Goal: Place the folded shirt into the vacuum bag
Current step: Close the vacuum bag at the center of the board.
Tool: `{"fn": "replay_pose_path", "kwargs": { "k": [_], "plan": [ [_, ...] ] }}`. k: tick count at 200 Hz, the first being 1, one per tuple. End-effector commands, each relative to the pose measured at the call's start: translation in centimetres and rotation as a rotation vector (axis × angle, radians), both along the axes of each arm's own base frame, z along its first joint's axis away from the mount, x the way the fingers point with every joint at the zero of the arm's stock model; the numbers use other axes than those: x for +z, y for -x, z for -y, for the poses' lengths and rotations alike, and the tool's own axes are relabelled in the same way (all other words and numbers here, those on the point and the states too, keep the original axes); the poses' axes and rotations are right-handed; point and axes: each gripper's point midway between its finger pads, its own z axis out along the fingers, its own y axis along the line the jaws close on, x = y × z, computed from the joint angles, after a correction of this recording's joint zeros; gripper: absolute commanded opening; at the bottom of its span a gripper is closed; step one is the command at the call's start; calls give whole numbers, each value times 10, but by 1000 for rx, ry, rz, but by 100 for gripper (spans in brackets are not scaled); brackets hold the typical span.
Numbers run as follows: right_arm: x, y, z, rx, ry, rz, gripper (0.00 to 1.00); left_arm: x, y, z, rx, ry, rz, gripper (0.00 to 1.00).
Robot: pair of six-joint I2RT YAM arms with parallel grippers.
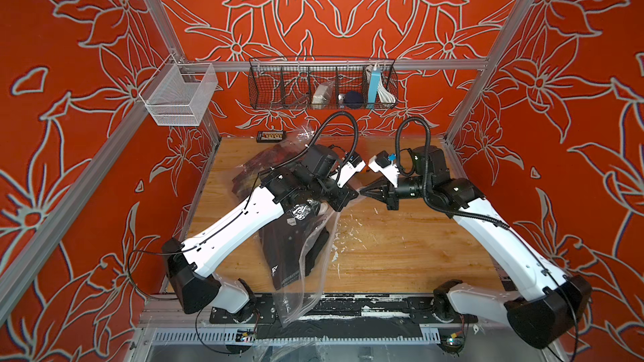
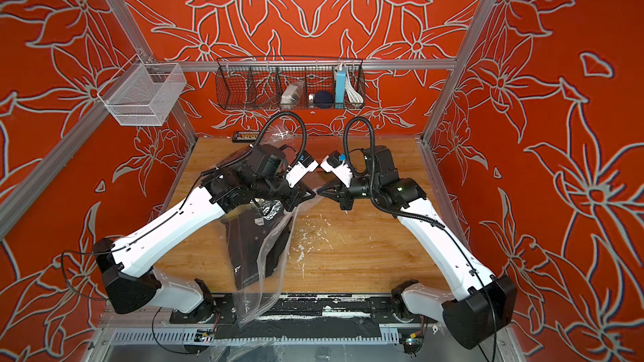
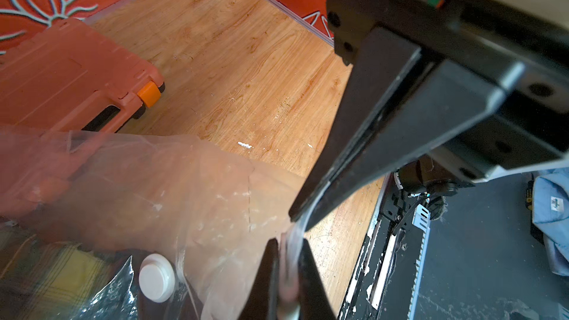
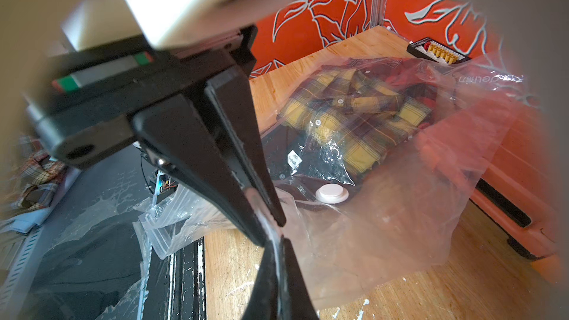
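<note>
Closest to the lens in the left wrist view is the left gripper (image 3: 288,275). Its black fingers (image 3: 267,281) are drawn in narrow, with a fold of clear film pinched between them. The right gripper (image 3: 300,215) reaches in from the opposite side, jaws likewise nipped together on the same strip of film. I read both as clamped on the vacuum bag (image 4: 388,229), tip almost against tip. Both top views agree: the tips meet above the middle of the wooden table (image 1: 400,248).

Bag position: the body lies on the left half of the table, under the left arm, running from near the rear wall to the front edge. The pinched part is its right-hand border, raised off the wood. The rest of the bag sags away to the left of the pincers. The zip-seal edge (image 4: 166,210) droops over the front of the table.

The round white valve cap (image 4: 332,193) sits flat on the bag's upper face, just beside the grip point.

Contents under the film:
- A plaid folded shirt (image 4: 354,112), yellow and brown, lies toward the rear.
- A dark folded shirt (image 4: 286,146) with a white neck label lies between the plaid one and the valve cap.

An orange case (image 3: 70,81) sits beyond the bag, partly seen through the film. I cannot tell whether the film touches it.
</note>
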Motion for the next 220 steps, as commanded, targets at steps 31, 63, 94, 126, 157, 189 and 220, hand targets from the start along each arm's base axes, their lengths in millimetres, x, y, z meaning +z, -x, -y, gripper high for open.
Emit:
{"fn": "replay_pose_path", "kwargs": {
  "k": [31, 63, 94, 126, 157, 189, 220],
  "plan": [
    [35, -8, 13, -47, -46, 140, 0, -37, 26, -43, 67, -190, -130, 7],
    [38, -14, 19, -80, -48, 144, 0, -43, 29, -48, 75, -233, -129, 7],
    [49, -27, 26, -137, -70, 170, 0, -50, 36, -52, 81, -291, -125, 7],
    [58, -43, 31, -192, -80, 184, 0, -55, 42, -57, 92, -333, -128, 7],
    [66, -60, 41, -271, -100, 198, 0, -55, 45, -60, 105, -335, -138, 7],
    [71, -82, 58, -384, -109, 196, 0, -61, 50, -59, 106, -342, -164, 7],
    [74, -106, 83, -513, -128, 185, 0, -72, 54, -64, 117, -354, -185, 5]
  ]
}}
